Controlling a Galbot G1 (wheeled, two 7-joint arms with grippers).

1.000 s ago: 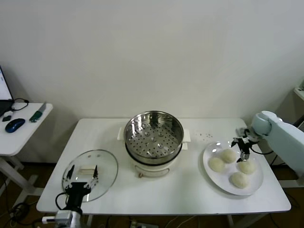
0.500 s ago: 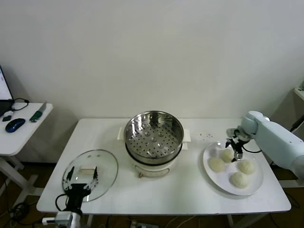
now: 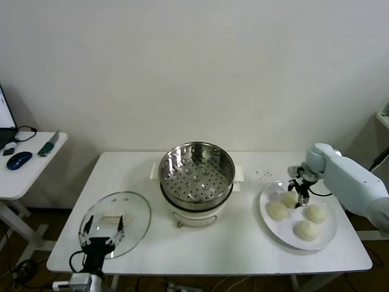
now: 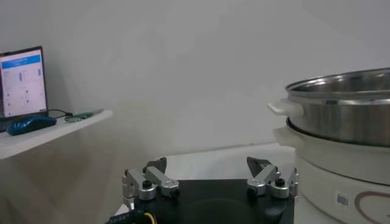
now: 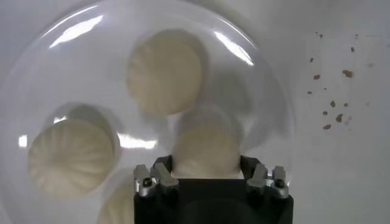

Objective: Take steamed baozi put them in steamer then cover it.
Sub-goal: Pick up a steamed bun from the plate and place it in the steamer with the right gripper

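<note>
Four cream-white baozi lie on a white plate (image 3: 266,196) at the table's right. My right gripper (image 3: 298,194) is open and low over the far bun (image 3: 289,199); in the right wrist view that bun (image 5: 207,149) sits between the two fingers, and I cannot tell if they touch it. The other buns (image 5: 164,72) (image 5: 70,157) lie beside it. The steel steamer (image 3: 196,173) stands empty on its white base at mid-table. The glass cover (image 3: 124,213) lies flat at the front left. My left gripper (image 3: 101,234) is open and idle above the cover's near edge.
The steamer (image 4: 341,109) rises close on one side of my left gripper (image 4: 207,176). Brown crumbs (image 5: 332,112) dot the table beside the plate. A side table (image 3: 30,170) with a mouse and small items stands at the far left.
My right gripper has moved leftward across the plate, from between the buns to the far bun, which is now between its fingers. The left arm has barely moved.
</note>
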